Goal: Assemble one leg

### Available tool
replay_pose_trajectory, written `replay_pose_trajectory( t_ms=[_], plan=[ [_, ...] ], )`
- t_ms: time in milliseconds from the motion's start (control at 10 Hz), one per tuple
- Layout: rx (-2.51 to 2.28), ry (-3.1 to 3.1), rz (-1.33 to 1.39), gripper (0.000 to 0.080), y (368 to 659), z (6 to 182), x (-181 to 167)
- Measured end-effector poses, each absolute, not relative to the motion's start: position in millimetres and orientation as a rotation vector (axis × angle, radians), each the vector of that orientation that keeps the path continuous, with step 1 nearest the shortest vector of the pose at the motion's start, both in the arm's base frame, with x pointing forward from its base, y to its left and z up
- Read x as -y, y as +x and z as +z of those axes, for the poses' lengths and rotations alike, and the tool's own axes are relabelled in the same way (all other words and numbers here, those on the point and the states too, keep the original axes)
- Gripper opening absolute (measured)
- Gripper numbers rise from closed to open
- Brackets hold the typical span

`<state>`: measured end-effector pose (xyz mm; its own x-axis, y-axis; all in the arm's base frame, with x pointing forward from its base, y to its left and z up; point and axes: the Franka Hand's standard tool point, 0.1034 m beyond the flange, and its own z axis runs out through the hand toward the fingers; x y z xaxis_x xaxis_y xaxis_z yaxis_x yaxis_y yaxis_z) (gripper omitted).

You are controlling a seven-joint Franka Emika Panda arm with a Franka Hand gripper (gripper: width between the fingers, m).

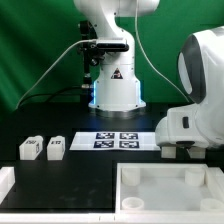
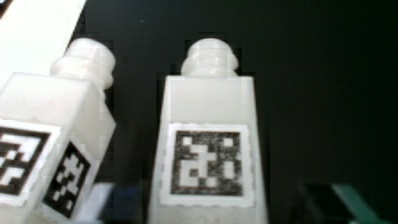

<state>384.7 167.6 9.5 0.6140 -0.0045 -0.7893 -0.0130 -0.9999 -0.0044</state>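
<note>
The worktop (image 1: 70,125) is black. The arm (image 1: 200,80) hangs low by the worktop's edge at the exterior view's right. Its jaws are down close to the worktop. The exterior view does not show what is under them.

In the wrist view the jaws are spread wide. One dark finger (image 2: 125,205) shows on one side of the middle leg (image 2: 214,140). There is more dark on its other side. This leg sits in the gap between them. I cannot tell if a finger touches it. The leg is white. It has a round peg on its far end and a black-and-white tag on the face we see. The side leg (image 2: 54,125) sits just beside it, turned at an angle to it, with a thin dark gap between the two. It shows tags on two faces.

Near the worktop's edge at the exterior view's left sit the first leg (image 1: 28,148) and the second leg (image 1: 55,148). They are side by side, not touching, and well apart from the arm. The marker board (image 1: 118,139) lies flat in the middle of the worktop. The big white tray (image 1: 150,170) sits at the near corner at the exterior view's right, just below the arm. The base (image 1: 112,75) stands at the far edge.
</note>
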Motion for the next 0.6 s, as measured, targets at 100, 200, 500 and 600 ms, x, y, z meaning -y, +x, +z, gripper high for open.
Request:
replay_pose_trajectory(
  t_ms=[100, 200, 500, 600],
  plan=[
    [-0.015, -2.813, 1.376, 0.0289, 384.7, 9.6, -167.6],
    [-0.015, -2.813, 1.376, 0.0289, 384.8, 9.6, -167.6],
    [-0.015, -2.813, 1.376, 0.029, 384.8, 9.6, -167.6],
    [-0.015, -2.813, 1.376, 0.029, 384.8, 9.6, -167.6]
  ],
)
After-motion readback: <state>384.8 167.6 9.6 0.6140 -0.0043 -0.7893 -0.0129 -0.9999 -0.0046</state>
